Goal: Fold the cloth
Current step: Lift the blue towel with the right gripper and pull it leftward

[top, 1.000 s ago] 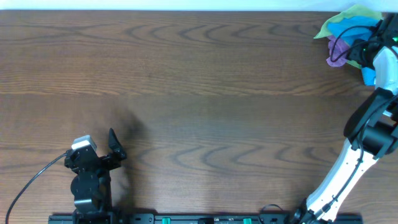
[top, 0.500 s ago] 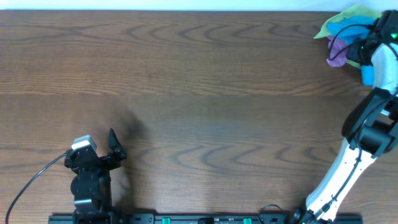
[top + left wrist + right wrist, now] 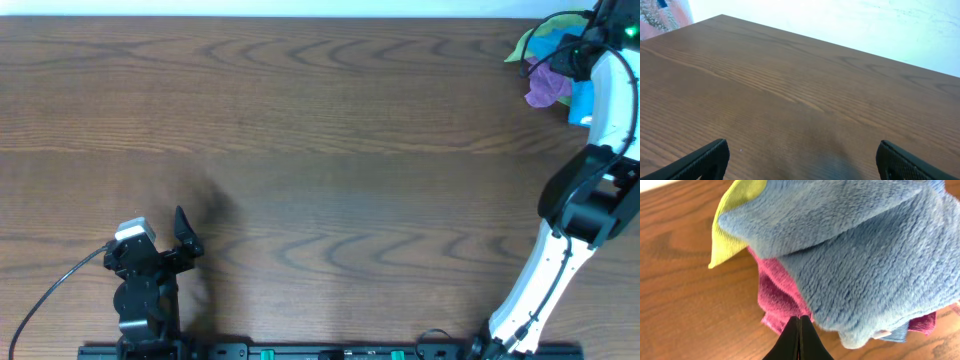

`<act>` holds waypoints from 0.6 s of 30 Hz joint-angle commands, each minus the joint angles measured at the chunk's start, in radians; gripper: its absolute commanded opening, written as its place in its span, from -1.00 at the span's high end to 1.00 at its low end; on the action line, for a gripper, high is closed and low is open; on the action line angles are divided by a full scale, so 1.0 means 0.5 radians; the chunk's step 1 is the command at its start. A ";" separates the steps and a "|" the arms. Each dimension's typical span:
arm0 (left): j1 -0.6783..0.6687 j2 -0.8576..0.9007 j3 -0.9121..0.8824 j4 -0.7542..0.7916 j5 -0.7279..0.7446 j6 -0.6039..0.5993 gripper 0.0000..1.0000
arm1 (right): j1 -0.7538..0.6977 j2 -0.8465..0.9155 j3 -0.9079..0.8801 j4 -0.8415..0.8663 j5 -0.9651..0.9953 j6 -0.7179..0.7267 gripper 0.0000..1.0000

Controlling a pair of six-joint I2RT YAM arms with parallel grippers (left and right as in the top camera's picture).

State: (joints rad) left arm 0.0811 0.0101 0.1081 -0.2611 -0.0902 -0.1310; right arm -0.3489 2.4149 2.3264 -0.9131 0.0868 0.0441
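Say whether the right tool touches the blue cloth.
Cannot tell: the right wrist view shows the shut right tool beside the cloth, contact unclear.

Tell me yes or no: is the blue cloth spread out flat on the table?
No, the blue cloth is bunched in a heap on top of a lime-green cloth and a pinkish-purple cloth.

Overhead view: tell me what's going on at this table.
The right arm reaches into the far right corner, where the blue cloth lies bunched with a lime-green cloth and a purple cloth. The right pincer is shut at the pile's edge; whether it pinches fabric is unclear. The left pincer sits open near the front. No folding yet.
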 commanded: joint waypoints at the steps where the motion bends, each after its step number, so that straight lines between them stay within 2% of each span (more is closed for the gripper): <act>1: -0.005 -0.011 -0.050 -0.021 -0.028 0.000 -0.90 | 0.062 -0.044 0.117 -0.034 0.020 0.021 0.97; 9: -0.005 -0.011 -0.050 -0.021 -0.028 0.000 -0.90 | 0.129 -0.064 0.120 0.017 0.186 -0.002 0.97; 10: -0.005 -0.011 -0.050 -0.021 -0.028 0.000 -0.90 | 0.117 -0.060 0.119 0.025 0.197 -0.003 0.73; 11: -0.005 -0.011 -0.050 -0.021 -0.028 -0.001 -0.90 | 0.104 -0.056 0.119 0.033 0.203 -0.021 0.33; 13: -0.005 -0.011 -0.050 -0.021 -0.028 -0.001 -0.90 | 0.066 -0.049 0.119 0.041 0.228 -0.070 0.03; 16: -0.005 -0.011 -0.050 -0.021 -0.028 0.000 -0.90 | 0.004 -0.038 0.118 0.024 0.255 -0.143 -0.24; 18: -0.005 -0.011 -0.050 -0.021 -0.028 0.000 -0.90 | -0.045 -0.020 0.116 0.007 0.263 -0.213 -0.30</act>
State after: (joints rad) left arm 0.0811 0.0101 0.1081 -0.2611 -0.0902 -0.1310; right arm -0.3336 2.4096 2.3741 -0.9016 0.1825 -0.0048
